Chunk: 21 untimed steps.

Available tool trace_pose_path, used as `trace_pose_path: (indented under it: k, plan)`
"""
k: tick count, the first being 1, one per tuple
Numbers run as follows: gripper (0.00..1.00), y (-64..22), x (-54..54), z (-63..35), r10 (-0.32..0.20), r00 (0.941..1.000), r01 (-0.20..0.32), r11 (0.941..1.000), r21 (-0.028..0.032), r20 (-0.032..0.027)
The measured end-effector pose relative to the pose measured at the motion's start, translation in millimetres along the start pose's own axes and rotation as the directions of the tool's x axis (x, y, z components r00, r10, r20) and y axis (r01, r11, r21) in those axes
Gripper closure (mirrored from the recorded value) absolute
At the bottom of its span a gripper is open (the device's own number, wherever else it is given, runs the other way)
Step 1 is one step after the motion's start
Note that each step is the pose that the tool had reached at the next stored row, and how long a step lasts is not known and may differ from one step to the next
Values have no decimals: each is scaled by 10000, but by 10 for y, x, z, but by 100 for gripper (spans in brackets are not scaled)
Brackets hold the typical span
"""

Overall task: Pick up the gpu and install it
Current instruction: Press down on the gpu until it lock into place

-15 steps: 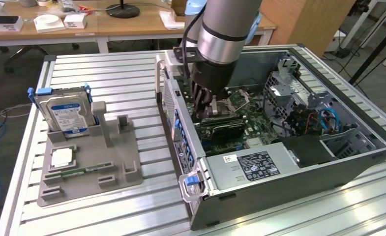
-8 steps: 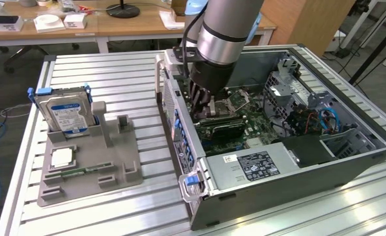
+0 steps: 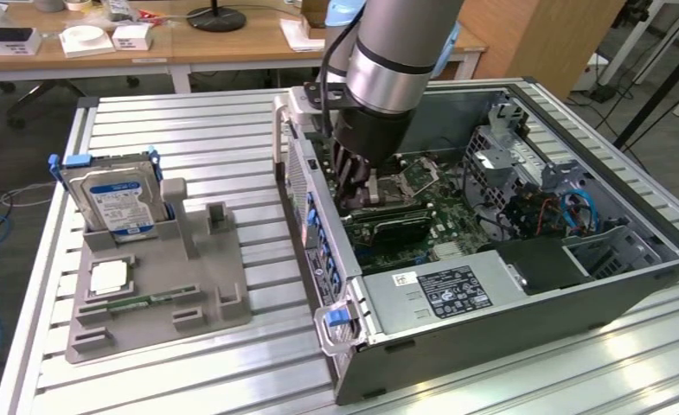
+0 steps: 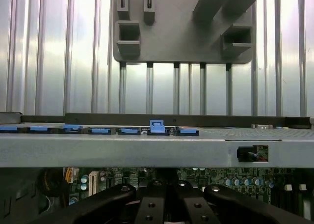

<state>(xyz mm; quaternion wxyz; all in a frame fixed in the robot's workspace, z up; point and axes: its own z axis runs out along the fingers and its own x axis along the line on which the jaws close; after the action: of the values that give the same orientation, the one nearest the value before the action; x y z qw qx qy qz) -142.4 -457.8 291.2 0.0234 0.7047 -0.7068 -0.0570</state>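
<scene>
A: Behind the rig we see wooden desks (image 3: 201, 47) with small white boxes and a black lamp base. Our ribbed metal surface (image 3: 201, 130) carries a grey holder tray (image 3: 166, 294) toward nine o'clock and an open computer case (image 3: 512, 251) from the middle out to three o'clock.

B: What do we have on the tray?

A: We see a silver hard drive (image 3: 114, 199) with a blue-white label standing upright in a slot at the tray's far end, a small square chip (image 3: 108, 277) lying flat nearer us, and a narrow green memory stick (image 3: 143, 303) lying just below the chip.

B: And the claw?

A: We see the claw (image 3: 356, 186) lowered inside the case, over the motherboard (image 3: 432, 229), close to the case wall (image 3: 316, 225) that faces the tray. Its black fingers (image 4: 162, 199) are pressed together.

B: Where is the gpu?

A: We find the gpu (image 3: 391, 223) as a black card standing upright on the board right beside the claw, at about five o'clock from the fingertips. We cannot tell whether the fingers touch it or whether it is fully seated.

B: Anything else in the case?

A: We see the power supply (image 3: 443, 290) with its label at the near end and blue cables (image 3: 576, 212) toward three o'clock.
</scene>
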Motion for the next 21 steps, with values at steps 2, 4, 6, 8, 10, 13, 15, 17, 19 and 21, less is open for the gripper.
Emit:
trace_pose_path:
  k: [2,4,6,8,10,13,15,17,19,21]
  plan:
    - [90,3,0,0,-1,10000,1,10000,0,0]
    - [90,6,0,-7,-2,10000,2,10000,0,-1]
    - [90,9,-1,-28,-1,10000,1,10000,-1,0]
    - [90,12,-2,-48,-1,10000,1,10000,-1,0]
    - [90,14,-3,-54,-1,10000,1,10000,0,1]
    - [90,27,-3,-58,11,10000,-11,10000,-7,0]
    - [90,33,-3,-60,21,10000,-21,10000,-28,4]
    - [90,38,-3,-60,29,10000,-29,10000,-33,3]
    - [90,45,-3,-62,34,10000,-34,10000,-33,3]
    - [90,51,-3,-68,44,10000,-44,10000,-32,6]
